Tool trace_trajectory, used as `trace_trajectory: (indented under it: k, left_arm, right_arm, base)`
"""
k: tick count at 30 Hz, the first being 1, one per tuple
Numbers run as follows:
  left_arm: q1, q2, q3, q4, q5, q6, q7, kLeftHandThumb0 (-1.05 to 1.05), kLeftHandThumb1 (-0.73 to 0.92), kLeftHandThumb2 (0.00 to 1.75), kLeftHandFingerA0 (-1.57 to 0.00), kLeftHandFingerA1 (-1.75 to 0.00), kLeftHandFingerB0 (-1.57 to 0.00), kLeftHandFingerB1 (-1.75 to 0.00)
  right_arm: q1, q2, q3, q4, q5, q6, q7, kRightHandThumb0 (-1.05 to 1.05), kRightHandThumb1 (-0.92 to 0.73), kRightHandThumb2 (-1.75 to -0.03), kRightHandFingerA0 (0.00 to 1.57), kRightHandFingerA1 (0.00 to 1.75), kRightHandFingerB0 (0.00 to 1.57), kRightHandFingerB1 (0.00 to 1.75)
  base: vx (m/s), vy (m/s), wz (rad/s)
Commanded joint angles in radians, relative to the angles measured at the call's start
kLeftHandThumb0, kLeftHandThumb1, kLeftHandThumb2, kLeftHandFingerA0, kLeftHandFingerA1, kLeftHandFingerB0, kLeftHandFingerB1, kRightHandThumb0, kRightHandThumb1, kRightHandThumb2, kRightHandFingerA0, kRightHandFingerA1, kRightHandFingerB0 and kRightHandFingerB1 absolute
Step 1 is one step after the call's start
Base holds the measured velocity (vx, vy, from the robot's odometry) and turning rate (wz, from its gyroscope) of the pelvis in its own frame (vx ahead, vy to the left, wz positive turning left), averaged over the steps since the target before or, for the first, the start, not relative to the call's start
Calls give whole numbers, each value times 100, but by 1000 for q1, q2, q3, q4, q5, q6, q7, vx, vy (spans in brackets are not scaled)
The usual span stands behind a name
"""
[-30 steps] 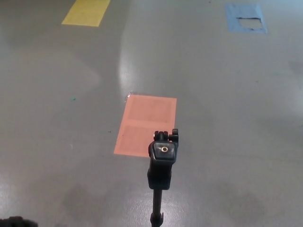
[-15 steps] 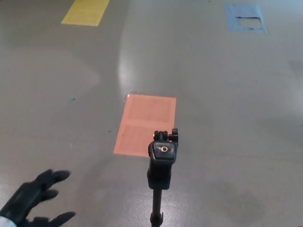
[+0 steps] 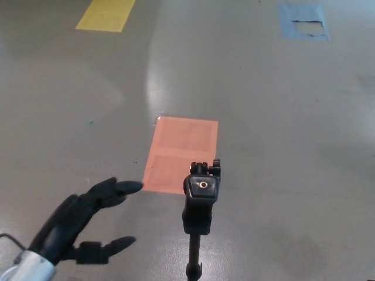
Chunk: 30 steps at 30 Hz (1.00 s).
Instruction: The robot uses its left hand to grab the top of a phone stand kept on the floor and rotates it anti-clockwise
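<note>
A black phone stand (image 3: 201, 205) rises upright from the floor at the lower middle of the head view, its top block with a small round brass screw facing the camera. My left hand (image 3: 82, 222) is at the lower left, open, with fingers spread and pointing toward the stand. It holds nothing and is well apart from the stand's top. My right hand does not show.
An orange rectangle (image 3: 181, 153) is marked on the grey floor just behind the stand. A yellow patch (image 3: 106, 14) lies far back left and a blue patch (image 3: 303, 22) far back right. A tiny green speck (image 3: 89, 122) sits at the left.
My left hand has come up from the lower left corner and moved right and forward toward the stand. The stand has not moved.
</note>
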Motion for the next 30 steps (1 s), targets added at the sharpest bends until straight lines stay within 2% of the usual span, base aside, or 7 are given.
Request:
trace_trajectory:
  k: [1, 5, 6, 21, 22, 30]
  left_arm:
    - [88, 2, 5, -446, 172, -145, 80, -6, 42, 89, -21, -54, -29, -57]
    - [74, 1, 6, -487, 185, -116, 76, -8, 41, 88, -19, -53, -29, -58]
    - [64, 0, 7, -519, 184, -91, 67, -12, 58, 57, -27, -39, -35, -46]
    - [53, -2, 15, -654, 161, -58, 49, -19, 50, 55, -24, -40, -25, -47]
    - [52, 0, 13, -662, 164, -61, 48, -22, 45, 61, -23, -44, -19, -48]
    - [46, -1, -1, -657, 195, -84, 60, -31, 44, 60, -22, -41, -19, -47]
  right_arm:
    - [-18, -26, 0, 6, -2, -1, 23, -43, -74, -62, 82, 46, 30, 31]
    - [-19, -27, 3, 8, -5, -2, 21, -42, -73, -62, 80, 45, 30, 31]
    - [-19, -27, 3, 7, -4, -2, 22, -41, -73, -62, 79, 46, 30, 31]
    - [-25, -26, 10, 9, -9, 6, 30, -40, -73, -63, 81, 46, 30, 32]
    - [-26, -26, 10, 9, -8, 7, 30, -39, -73, -63, 80, 46, 30, 32]
    - [-25, -27, 16, 13, -10, 5, 34, -40, -72, -63, 81, 47, 30, 32]
  base:
    - [0, 0, 0]
    - [0, 0, 0]
    - [0, 0, 0]
    - [0, 0, 0]
    - [0, 0, 0]
    - [0, 0, 0]
